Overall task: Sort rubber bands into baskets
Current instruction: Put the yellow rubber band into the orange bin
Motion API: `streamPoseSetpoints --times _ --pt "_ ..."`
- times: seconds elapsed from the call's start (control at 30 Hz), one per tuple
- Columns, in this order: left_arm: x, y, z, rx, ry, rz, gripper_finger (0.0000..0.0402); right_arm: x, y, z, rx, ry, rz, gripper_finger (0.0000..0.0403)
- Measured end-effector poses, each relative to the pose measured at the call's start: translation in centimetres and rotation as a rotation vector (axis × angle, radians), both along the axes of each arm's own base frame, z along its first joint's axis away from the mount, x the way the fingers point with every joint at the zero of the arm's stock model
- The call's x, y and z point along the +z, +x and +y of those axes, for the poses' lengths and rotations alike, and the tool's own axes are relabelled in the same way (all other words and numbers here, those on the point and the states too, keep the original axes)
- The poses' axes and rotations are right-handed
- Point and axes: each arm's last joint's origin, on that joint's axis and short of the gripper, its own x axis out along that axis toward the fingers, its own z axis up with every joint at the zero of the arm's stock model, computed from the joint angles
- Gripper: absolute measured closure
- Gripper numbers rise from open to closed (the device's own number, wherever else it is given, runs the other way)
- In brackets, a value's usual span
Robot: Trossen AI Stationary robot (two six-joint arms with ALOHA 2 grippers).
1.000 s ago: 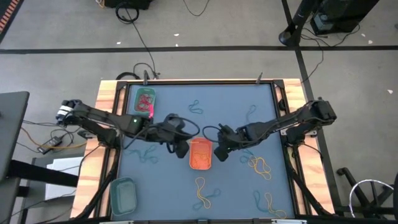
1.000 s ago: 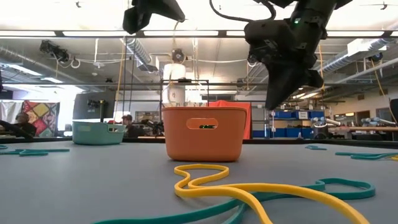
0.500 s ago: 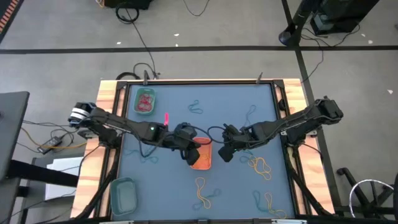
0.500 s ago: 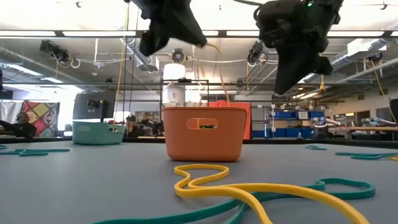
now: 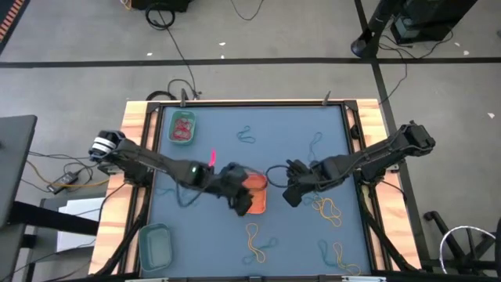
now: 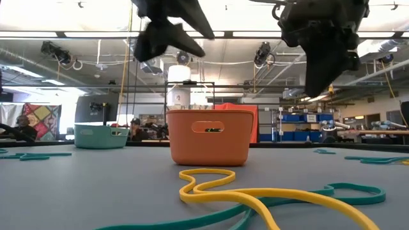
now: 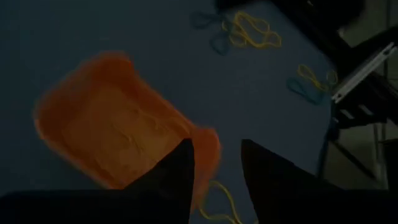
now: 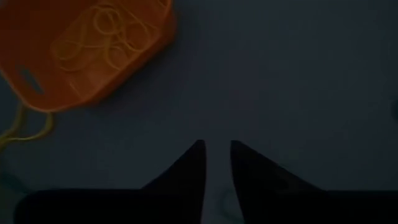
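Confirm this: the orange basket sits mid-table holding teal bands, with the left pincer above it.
One detail is wrong. The orange basket holds yellow bands, not teal ones, as the right wrist view shows. It does sit mid-table with the left pincer above it.

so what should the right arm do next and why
Probably swing the right gripper out to the yellow rubber bands lying just beside it and drop down to pick one. Its fingers are parted with nothing between them, and the orange basket already holds yellow bands, so it looks done with a drop. The left gripper hangs over that basket, also empty.
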Motion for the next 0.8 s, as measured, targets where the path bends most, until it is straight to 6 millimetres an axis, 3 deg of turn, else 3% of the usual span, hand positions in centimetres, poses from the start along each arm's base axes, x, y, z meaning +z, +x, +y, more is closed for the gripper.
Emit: streamPoseSetpoints --times 0.23,0.43,0.63,0.8 --pt "-1.3 -2.1 -5.1 0.192 -0.020 0.003 0.0280 -0.1 -0.6 -0.2 -0.034 -0.096 0.033 0.0311" --pt "-5.2 -0.6 -8.3 0.196 -0.126 0.004 0.0292 0.0 -0.5 -0.5 -0.006 -0.173 0.027 0.0311" --pt "-9.3 0.2 -9.4 0.232 -0.193 0.101 0.0309 0.0 -0.4 -0.8 0.024 -0.200 0.035 0.0311" --pt "-10.9 0.6 -9.5 0.240 -0.199 0.133 0.0312 -0.1 -0.5 -0.8 0.056 -0.202 0.050 0.0311"
